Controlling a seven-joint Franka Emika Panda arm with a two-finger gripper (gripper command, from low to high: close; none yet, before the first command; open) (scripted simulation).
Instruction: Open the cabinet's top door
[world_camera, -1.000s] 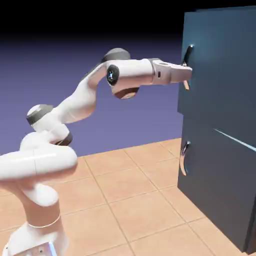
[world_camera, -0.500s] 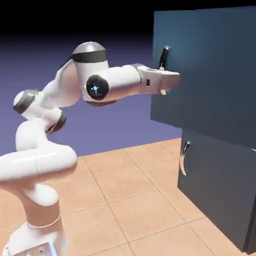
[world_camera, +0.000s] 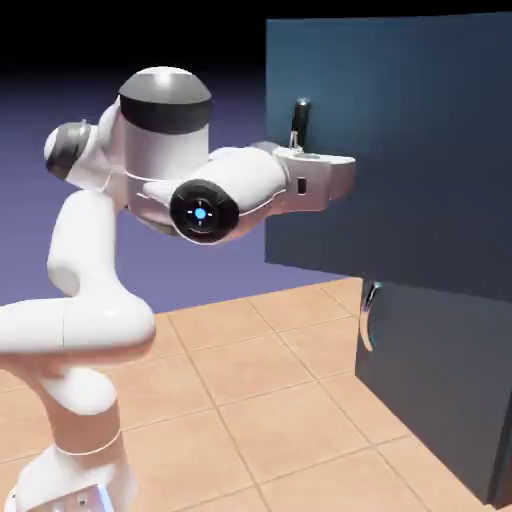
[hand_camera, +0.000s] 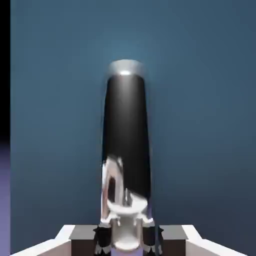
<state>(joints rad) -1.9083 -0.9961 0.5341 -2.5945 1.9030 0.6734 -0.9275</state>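
Status: the top door (world_camera: 400, 150) of the cabinet (world_camera: 440, 390) is partly open. In the exterior view its handle edge stands well out from the cabinet front, clearly proud of the lower door (world_camera: 430, 380), which sits flush and shut with its own curved handle (world_camera: 368, 315) untouched.

End effector: the gripper (world_camera: 300, 150) is clamped on the top door's handle (world_camera: 299, 122). In the hand view the dark, silver-tipped bar handle (hand_camera: 126, 135) runs from the fingertips (hand_camera: 102, 237) at 6 o'clock toward 12 o'clock, with the door's blue-grey face filling the background. The jaws are drawn in tight against the bar (no visible gap between pad and metal).

Location: in the exterior view the top door occupies the upper right; its handle is at about 1 o'clock from the picture's centre, just above the hand.

Remaining: judged from the door's angle, the swing is well started but probably incomplete. The door must travel further outward on its hinge, with the grip held. Hinge side and full-open limit are not visible.
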